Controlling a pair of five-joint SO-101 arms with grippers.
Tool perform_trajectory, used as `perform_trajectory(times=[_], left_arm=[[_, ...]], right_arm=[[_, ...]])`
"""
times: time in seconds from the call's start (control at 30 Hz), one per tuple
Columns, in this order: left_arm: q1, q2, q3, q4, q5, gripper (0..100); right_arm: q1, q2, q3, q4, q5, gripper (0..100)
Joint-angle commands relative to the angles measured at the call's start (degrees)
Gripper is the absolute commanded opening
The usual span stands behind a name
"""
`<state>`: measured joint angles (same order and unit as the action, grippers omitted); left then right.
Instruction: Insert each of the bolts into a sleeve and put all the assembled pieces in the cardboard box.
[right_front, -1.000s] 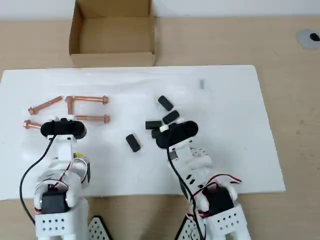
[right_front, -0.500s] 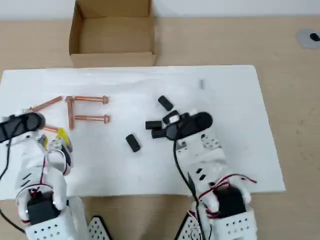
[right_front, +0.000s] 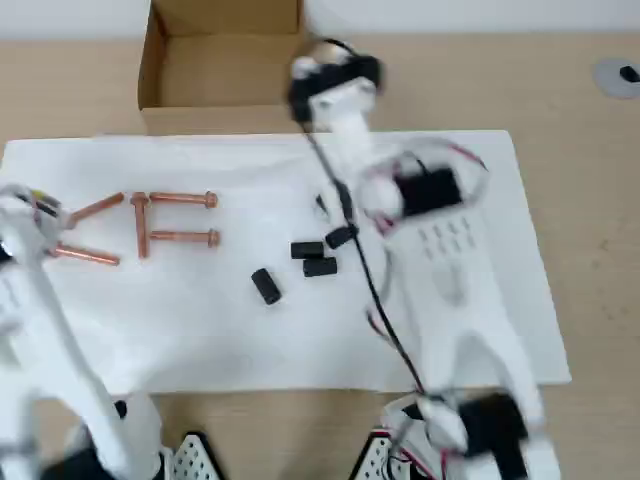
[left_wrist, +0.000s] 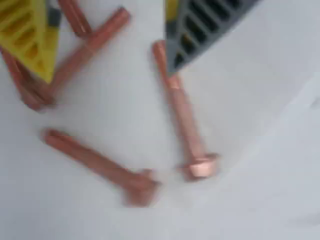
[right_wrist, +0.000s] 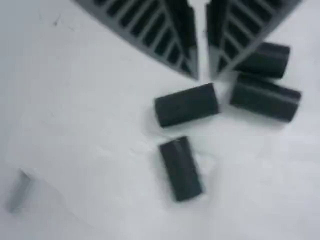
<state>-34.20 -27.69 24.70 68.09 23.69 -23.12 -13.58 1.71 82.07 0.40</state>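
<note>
Copper bolts (right_front: 180, 200) and black sleeves (right_front: 318, 266) loose on white sheet (right_front: 200, 330), cardboard box (right_front: 150, 75) beyond; left hand (left_wrist: 107, 72) spread over bolts, right hand (right_wrist: 205, 75) pressed together above sleeves.

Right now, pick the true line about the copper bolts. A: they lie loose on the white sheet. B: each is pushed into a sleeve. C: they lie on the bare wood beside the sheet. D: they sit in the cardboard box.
A: the bolts lie bare on the white sheet, apart from the black sleeves, and none shows inside the cardboard box.
</note>
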Motion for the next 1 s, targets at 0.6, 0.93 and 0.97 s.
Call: perform_trajectory(times=[0.6, 0.93, 0.97], left_arm=[[-1.67, 49.36, -35.34, 18.81, 12.48, 16], [-1.58, 59.47, -45.45, 18.73, 12.48, 16], [-1.58, 60.88, -46.59, 18.73, 12.48, 16]], right_arm=[[-10.15, 37.23, -34.86, 14.68, 19.25, 1.2], [-9.89, 37.23, -34.77, 14.77, 19.52, 1.2], [-9.89, 37.23, -34.77, 14.77, 19.52, 1.2]])
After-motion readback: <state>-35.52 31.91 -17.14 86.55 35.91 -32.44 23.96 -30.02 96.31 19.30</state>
